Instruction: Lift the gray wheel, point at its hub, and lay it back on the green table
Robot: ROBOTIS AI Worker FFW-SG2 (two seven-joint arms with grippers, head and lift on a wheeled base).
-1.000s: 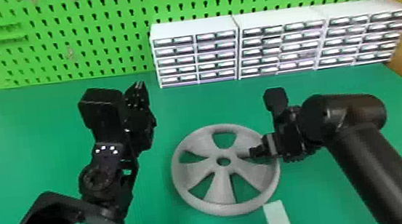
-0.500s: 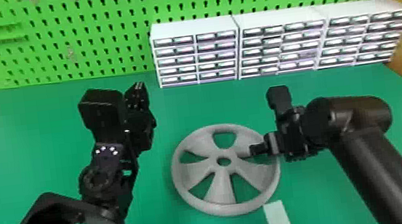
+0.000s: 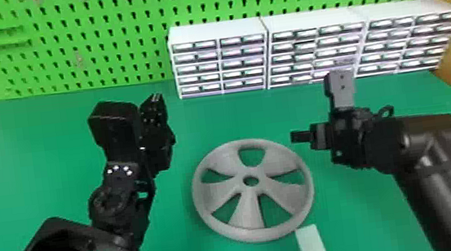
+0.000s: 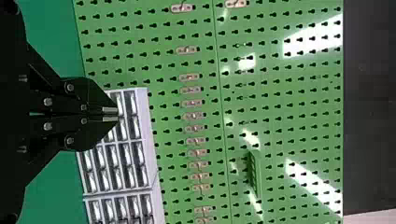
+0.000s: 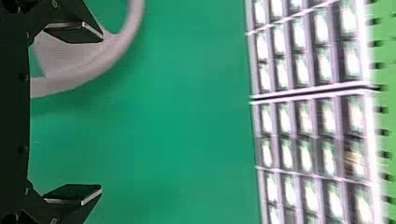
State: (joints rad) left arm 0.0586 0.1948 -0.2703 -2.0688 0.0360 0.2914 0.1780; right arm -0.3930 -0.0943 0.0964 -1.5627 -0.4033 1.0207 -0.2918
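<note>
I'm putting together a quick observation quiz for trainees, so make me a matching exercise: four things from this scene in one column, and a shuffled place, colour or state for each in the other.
Things
1. Gray wheel
2. Left gripper
3. Right gripper
4. Drawer cabinets

Places, colours, states
A. Fingers wide apart
B. White, in a row along the pegboard
C. Fingers closed together
D. Lying flat on the green table

Right pairs: 1-D, 2-C, 3-A, 4-B
</note>
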